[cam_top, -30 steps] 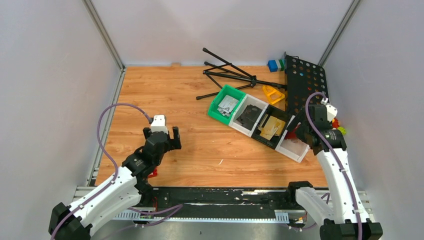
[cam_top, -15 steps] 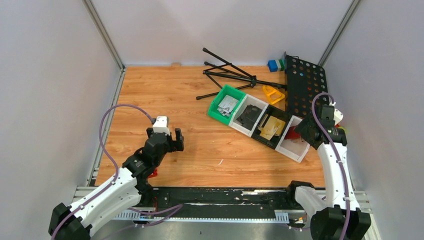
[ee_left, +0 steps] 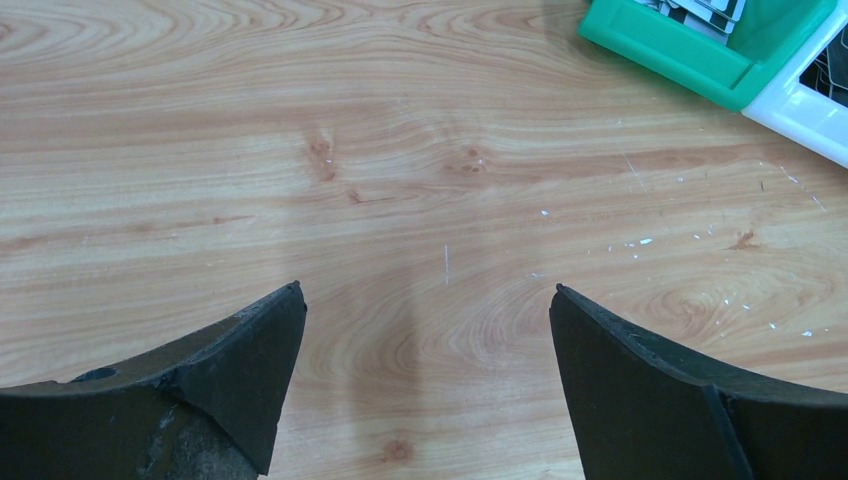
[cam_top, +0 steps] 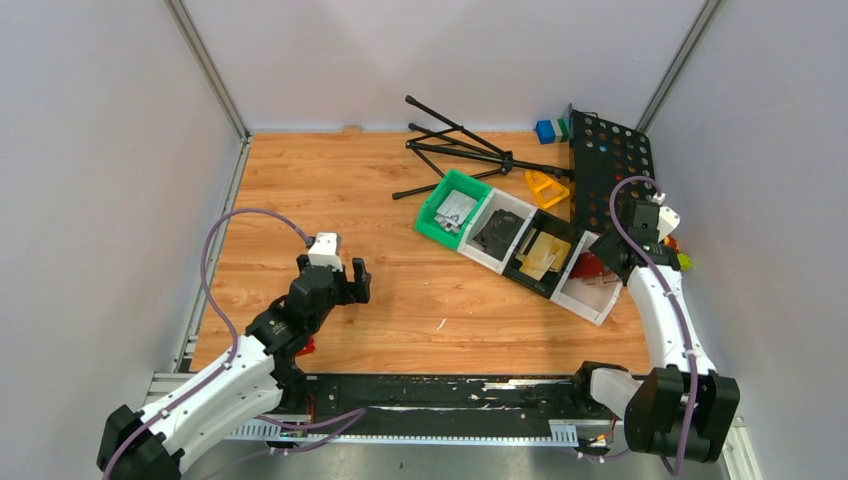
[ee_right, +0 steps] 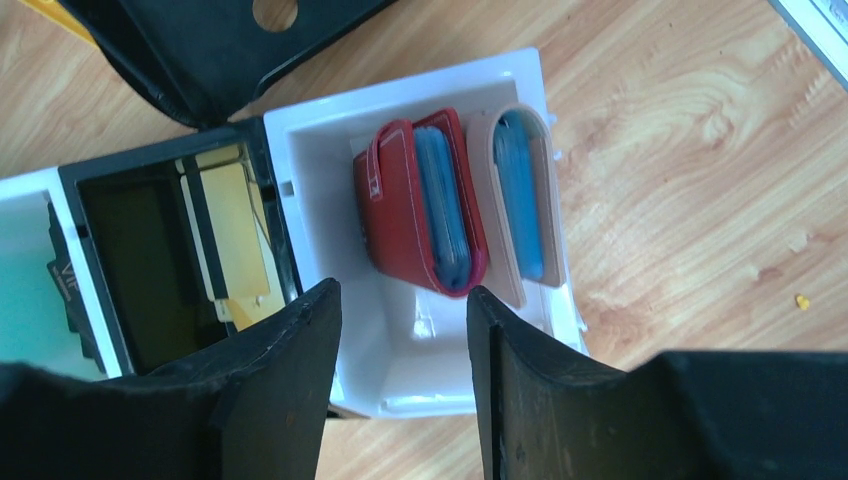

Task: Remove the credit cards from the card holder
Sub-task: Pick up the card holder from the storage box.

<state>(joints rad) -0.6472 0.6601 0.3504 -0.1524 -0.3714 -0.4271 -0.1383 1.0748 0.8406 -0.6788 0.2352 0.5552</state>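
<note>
The dark-red card holder point(ee_right: 405, 205) stands on edge in the end white bin point(ee_right: 400, 88), with blue cards point(ee_right: 443, 205) showing in its open top. A tan holder point(ee_right: 535, 200) with blue cards stands beside it, on its right in the right wrist view. My right gripper point(ee_right: 403, 295) is closing and still empty, above the bin's near end, a little short of the red holder. In the top view the right gripper point(cam_top: 606, 262) hangs over that bin point(cam_top: 590, 298) and a bit of the red holder point(cam_top: 588, 265) shows. My left gripper point(cam_top: 330, 276) is open and empty over bare wood point(ee_left: 427, 295).
A row of bins runs diagonally: green point(cam_top: 452, 208), white point(cam_top: 497, 232), black with yellow cards point(cam_top: 540, 258). A black folded tripod point(cam_top: 455, 150), a black perforated panel point(cam_top: 610, 160), a yellow piece point(cam_top: 545, 187) and blue-green blocks point(cam_top: 550, 130) lie at the back right.
My right wrist has come lower and is still moving over the end white bin, with its arm base turned right. My left gripper has crept slightly to the right.
</note>
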